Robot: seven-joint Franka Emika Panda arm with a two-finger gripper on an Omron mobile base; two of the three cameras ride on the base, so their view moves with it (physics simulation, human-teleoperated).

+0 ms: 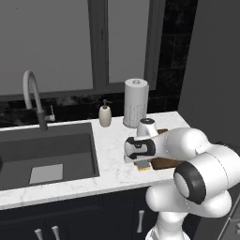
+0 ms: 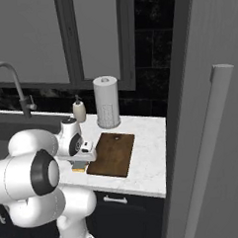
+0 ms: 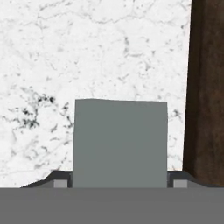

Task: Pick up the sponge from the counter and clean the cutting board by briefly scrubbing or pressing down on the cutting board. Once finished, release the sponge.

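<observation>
The sponge (image 3: 119, 140) shows its grey-green top close up in the hand view, lying on the white marble counter (image 3: 87, 52). My gripper (image 3: 119, 181) is lowered over it, and a fingertip (image 3: 61, 180) presses against each side, shut on it. From the base views the sponge (image 1: 142, 164) (image 2: 80, 167) peeks yellow under the hand, resting on the counter (image 1: 112, 145) just left of the dark brown cutting board (image 1: 164, 162) (image 2: 112, 153). The board's edge (image 3: 208, 87) runs down the right of the hand view.
A dark sink (image 1: 47, 150) with a curved faucet (image 1: 33, 93) and a flat grey square (image 1: 46, 173) lies to the left. A soap dispenser (image 1: 105, 115) and paper towel roll (image 1: 135, 103) stand behind. A tall grey panel (image 2: 209, 111) borders the counter's right end.
</observation>
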